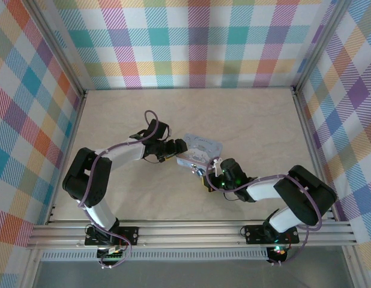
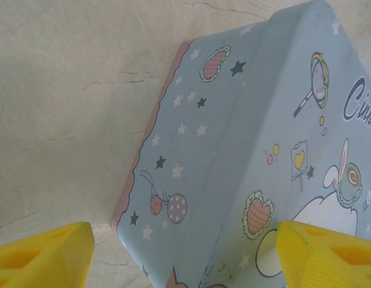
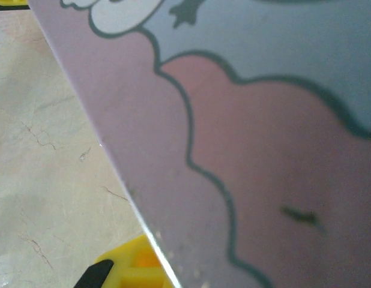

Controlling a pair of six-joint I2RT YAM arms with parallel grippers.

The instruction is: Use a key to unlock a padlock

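L gripper (image 1: 175,147) at left end of pale blue cartoon tin (image 1: 200,149) in top view; R gripper (image 1: 217,168) at tin's near edge. Tiny silvery-dark bit there, prob. padlock (image 1: 201,172), too small to confirm. L wrist: yellow fingers (image 2: 41,258) spread wide, straddling tin corner, not clamped. R wrist: tin wall v. close, in the way; one yellow finger (image 3: 137,270) just beside it. Spread or closed, can't tell.

Overhead; both wrists close on tin (image 2: 233,150)
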